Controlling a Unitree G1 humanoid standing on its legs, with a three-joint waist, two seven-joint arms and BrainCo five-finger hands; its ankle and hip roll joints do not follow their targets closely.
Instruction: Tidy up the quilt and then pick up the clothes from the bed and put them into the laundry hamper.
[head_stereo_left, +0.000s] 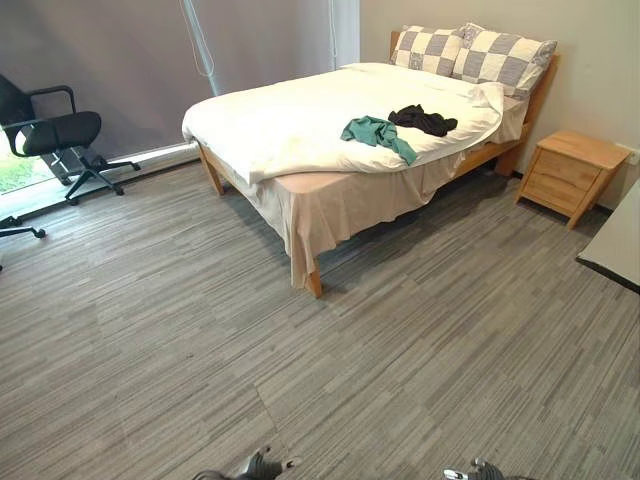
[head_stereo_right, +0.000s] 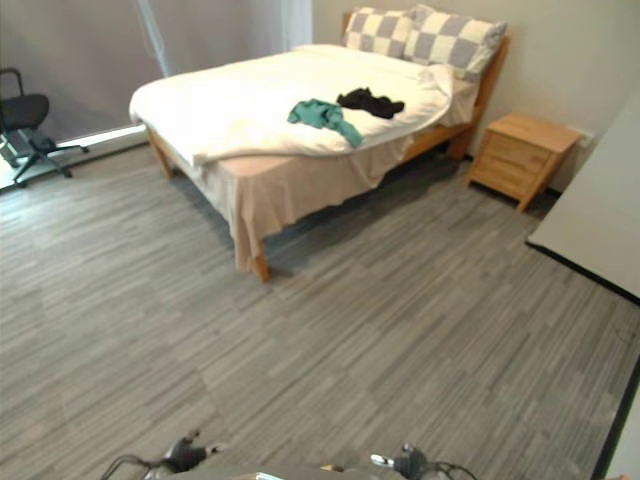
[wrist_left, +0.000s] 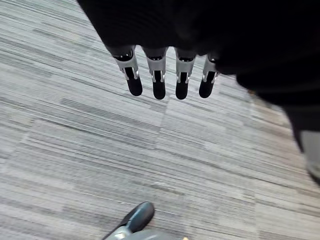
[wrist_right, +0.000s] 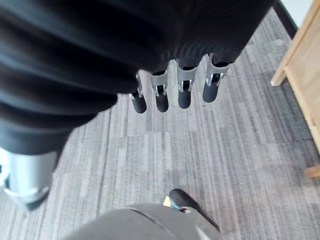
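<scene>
A white quilt (head_stereo_left: 300, 115) lies rumpled over the wooden bed (head_stereo_left: 315, 282) at the far side of the room, leaving the tan sheet (head_stereo_left: 330, 205) bare at the near corner. On the quilt lie a teal garment (head_stereo_left: 375, 132) and, just beyond it, a black garment (head_stereo_left: 422, 120). My left hand (wrist_left: 159, 80) hangs over the grey floor with straight fingers and holds nothing. My right hand (wrist_right: 184, 90) hangs the same way, open and empty. Both hands are low by my sides, far from the bed.
Two checkered pillows (head_stereo_left: 480, 55) lean at the headboard. A wooden nightstand (head_stereo_left: 570, 172) stands right of the bed. A black office chair (head_stereo_left: 55, 135) stands at the far left by the window. A white surface (head_stereo_left: 620, 240) juts in at the right edge. Grey plank floor lies between me and the bed.
</scene>
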